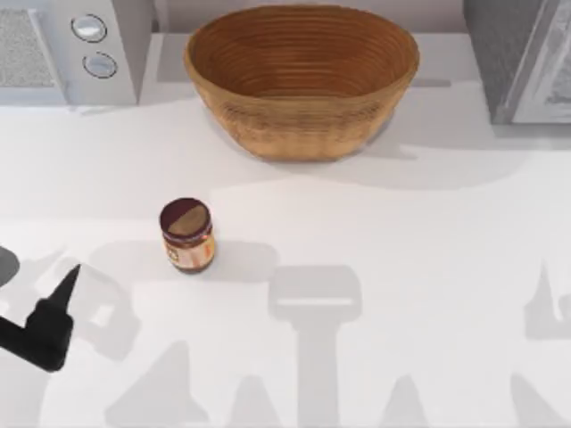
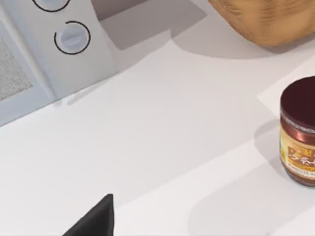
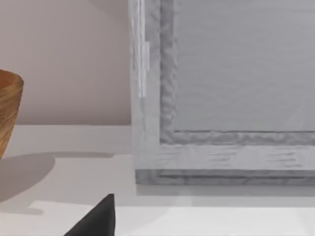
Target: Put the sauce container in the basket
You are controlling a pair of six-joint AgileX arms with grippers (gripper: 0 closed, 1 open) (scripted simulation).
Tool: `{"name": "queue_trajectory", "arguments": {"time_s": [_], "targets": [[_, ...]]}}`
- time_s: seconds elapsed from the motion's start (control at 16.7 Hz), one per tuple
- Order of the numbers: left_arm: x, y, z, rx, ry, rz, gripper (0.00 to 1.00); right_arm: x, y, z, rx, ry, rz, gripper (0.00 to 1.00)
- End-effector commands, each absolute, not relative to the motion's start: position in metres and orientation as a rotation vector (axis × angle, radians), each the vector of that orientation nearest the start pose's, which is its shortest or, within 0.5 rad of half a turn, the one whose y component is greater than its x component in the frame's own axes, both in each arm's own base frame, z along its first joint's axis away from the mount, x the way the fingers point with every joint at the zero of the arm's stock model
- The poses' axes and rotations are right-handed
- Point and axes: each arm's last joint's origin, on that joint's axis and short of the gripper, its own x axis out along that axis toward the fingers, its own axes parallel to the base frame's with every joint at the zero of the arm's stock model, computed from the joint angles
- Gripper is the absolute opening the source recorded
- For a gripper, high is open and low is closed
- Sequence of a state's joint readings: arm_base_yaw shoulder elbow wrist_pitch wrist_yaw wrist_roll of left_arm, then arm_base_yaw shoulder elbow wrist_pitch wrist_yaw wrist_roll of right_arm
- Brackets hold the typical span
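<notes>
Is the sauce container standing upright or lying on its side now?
Upright. The sauce container stands on the table with its dark lid on top and its label around the side, apart from the basket.

The jar, at the right edge of the left wrist frame, carries an orange-yellow label with dark red characters; these cannot be read. No other text, number or sign is legible anywhere.
</notes>
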State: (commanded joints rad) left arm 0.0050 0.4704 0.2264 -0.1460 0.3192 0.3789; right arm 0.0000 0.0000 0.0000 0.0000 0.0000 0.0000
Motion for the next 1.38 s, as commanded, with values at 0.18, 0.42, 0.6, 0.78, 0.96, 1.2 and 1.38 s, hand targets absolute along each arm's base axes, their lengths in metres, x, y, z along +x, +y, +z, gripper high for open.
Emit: {"name": "queue_trajectory", "arguments": {"time_s": [0.18,0.42,0.6,0.78,0.96,1.2,1.38], "targets": [[0.158,-0.012,0.186,0.409,0.443,-0.612,1.0,0.106,-0.001,0.16,0.0,0.0,0.0,1.0],[0.205,-0.012,0.18,0.458,0.508,-0.964,1.0,0.106,-0.001,0.16,0.0,0.0,0.0,1.0],[0.245,-0.008,0.162,0.417,0.469,-1.198,1.0,0.106,-0.001,0.16,0.0,0.0,0.0,1.0],[0.282,-0.001,0.131,0.328,0.376,-1.362,1.0,0.106,-0.001,0.16,0.0,0.0,0.0,1.0],[0.31,0.006,0.093,0.224,0.264,-1.444,1.0,0.106,-0.001,0.16,0.0,0.0,0.0,1.0],[0.331,0.015,0.046,0.114,0.139,-1.46,1.0,0.106,-0.001,0.16,0.0,0.0,0.0,1.0],[0.336,0.019,0.027,0.076,0.088,-1.449,1.0,0.106,-0.001,0.16,0.0,0.0,0.0,1.0]]}}
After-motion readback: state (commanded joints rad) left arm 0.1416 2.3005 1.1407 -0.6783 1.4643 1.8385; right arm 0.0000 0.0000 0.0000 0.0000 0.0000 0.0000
